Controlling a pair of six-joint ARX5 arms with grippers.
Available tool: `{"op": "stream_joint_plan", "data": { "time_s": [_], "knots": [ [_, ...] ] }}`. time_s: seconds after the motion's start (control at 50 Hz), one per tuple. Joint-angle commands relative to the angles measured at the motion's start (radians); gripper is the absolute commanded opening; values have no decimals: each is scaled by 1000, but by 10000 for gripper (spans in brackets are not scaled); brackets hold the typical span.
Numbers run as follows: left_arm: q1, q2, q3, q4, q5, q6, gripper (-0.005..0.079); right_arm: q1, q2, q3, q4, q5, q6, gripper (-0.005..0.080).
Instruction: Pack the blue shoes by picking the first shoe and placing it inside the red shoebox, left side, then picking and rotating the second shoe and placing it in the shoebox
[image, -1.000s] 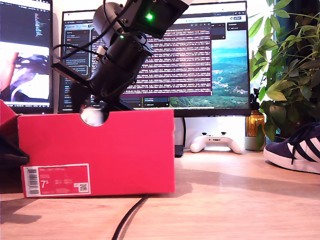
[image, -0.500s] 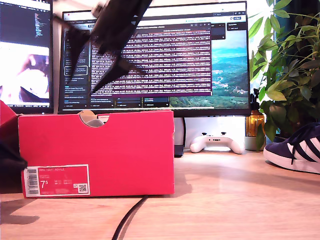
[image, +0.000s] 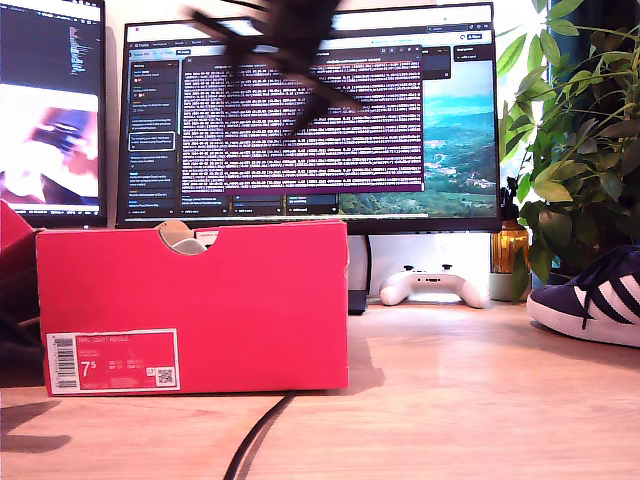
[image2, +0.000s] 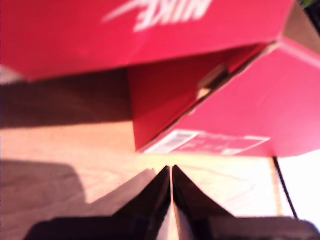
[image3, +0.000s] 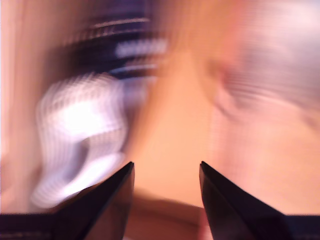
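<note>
The red shoebox (image: 195, 305) stands on the worktop (image: 460, 400) at the exterior view's left, its long face and barcode label (image: 113, 360) toward the camera. My second tool (image3: 166, 175), fingers spread and empty, is a dark blur high above the shoebox, before the monitor (image: 310, 115); half a second ago it hung nearer the box's notch (image: 182, 238), and a second ago it reached down into the box. My first tool (image2: 171, 172), tips pressed together, hovers low beside the shoebox's corner, under its open lid (image2: 145, 30). One blue shoe (image: 590, 300) lies well apart from the shoebox at the exterior view's right edge, sole down, its long axis across the view.
</note>
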Motion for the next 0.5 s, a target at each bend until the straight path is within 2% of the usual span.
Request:
{"op": "stream_joint_plan", "data": {
  "time_s": [0.0, 0.08, 0.22, 0.48],
  "knots": [
    [-5, 4, -18, -2, 0, 8, -21, -14, -14, 1, 4, 48, 84, 378],
    [-5, 4, -18, -11, 0, 8, -21, -31, -39, 1, 4, 92, 139, 378],
    [-5, 4, -18, -13, 0, 8, -21, -44, -89, 1, 0, 249, 190, 378],
    [-5, 4, -18, -13, 0, 8, -21, -80, -176, 1, -3, 390, 234, 378]
  ]
}}
